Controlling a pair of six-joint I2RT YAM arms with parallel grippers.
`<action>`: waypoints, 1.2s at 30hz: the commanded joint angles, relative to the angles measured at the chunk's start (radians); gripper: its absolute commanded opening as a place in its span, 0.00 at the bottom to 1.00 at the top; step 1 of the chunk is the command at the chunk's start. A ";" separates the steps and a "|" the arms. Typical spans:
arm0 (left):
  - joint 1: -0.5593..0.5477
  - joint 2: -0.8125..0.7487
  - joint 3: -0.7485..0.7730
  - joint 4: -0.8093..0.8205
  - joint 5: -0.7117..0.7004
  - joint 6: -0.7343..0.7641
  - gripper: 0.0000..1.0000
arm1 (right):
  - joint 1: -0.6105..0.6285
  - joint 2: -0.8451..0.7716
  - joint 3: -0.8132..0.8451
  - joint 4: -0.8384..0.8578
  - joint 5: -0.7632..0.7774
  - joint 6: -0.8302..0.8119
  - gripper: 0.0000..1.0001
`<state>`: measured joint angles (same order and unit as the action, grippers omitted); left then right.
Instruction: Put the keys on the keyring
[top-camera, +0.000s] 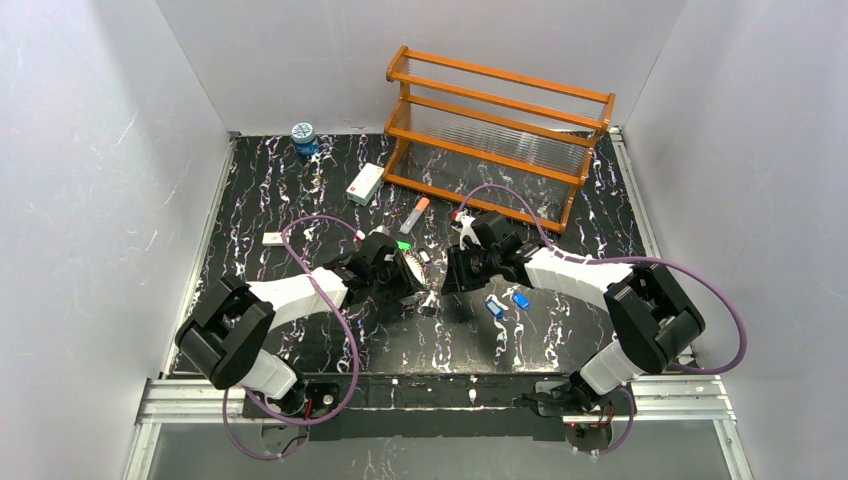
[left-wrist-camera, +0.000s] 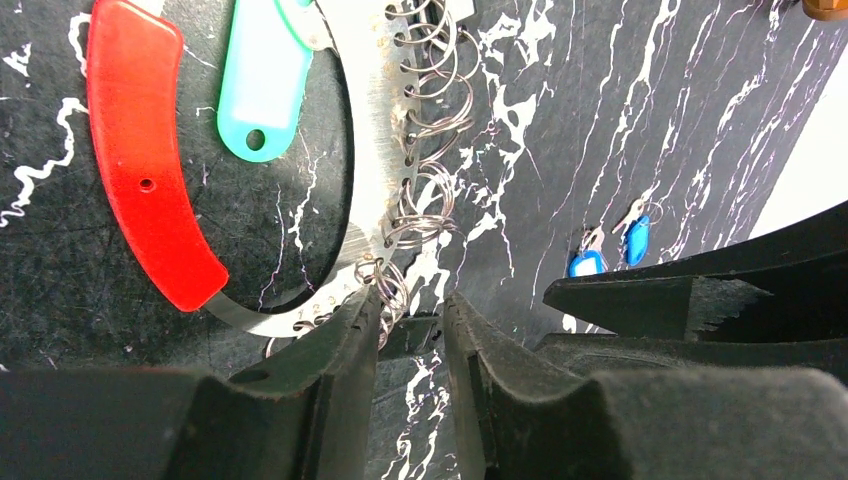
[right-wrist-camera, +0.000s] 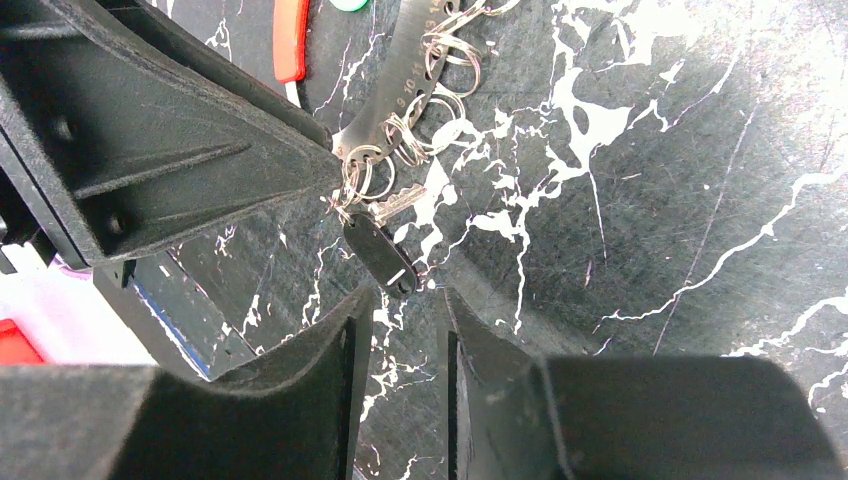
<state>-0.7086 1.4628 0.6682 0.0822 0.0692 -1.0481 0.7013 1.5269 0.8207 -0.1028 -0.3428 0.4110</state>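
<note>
The keyring (left-wrist-camera: 375, 150) is a flat silvery band with a red grip (left-wrist-camera: 140, 170) and several small split rings (left-wrist-camera: 425, 190) along it. A green key tag (left-wrist-camera: 262, 85) lies inside its curve. My left gripper (left-wrist-camera: 410, 310) stands narrowly open at the band's end, one finger (left-wrist-camera: 345, 330) against the lowest split rings. A black-headed key (right-wrist-camera: 380, 255) hangs off those rings onto the table. My right gripper (right-wrist-camera: 405, 295) is open just short of that key, holding nothing. Two blue keys (top-camera: 493, 307) lie loose beside the right arm. In the top view both grippers meet at the keyring (top-camera: 408, 268).
An orange wooden rack (top-camera: 495, 130) stands at the back right. A white box (top-camera: 365, 184), an orange-and-white tube (top-camera: 415, 214), a blue-lidded jar (top-camera: 303, 137) and a small white piece (top-camera: 272, 238) lie on the black marbled table (top-camera: 600, 210). White walls enclose it.
</note>
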 joint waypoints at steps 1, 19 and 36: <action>0.005 0.000 0.014 0.003 0.020 0.013 0.27 | -0.002 0.001 0.012 0.018 -0.010 -0.014 0.38; 0.009 0.055 0.028 0.011 0.011 0.017 0.25 | -0.002 -0.009 0.003 0.020 -0.003 -0.012 0.39; 0.009 0.100 0.034 0.013 0.016 0.024 0.20 | -0.003 -0.015 -0.001 0.022 -0.002 -0.010 0.39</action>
<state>-0.7029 1.5414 0.6765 0.1112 0.0879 -1.0363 0.7013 1.5269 0.8207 -0.1024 -0.3424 0.4114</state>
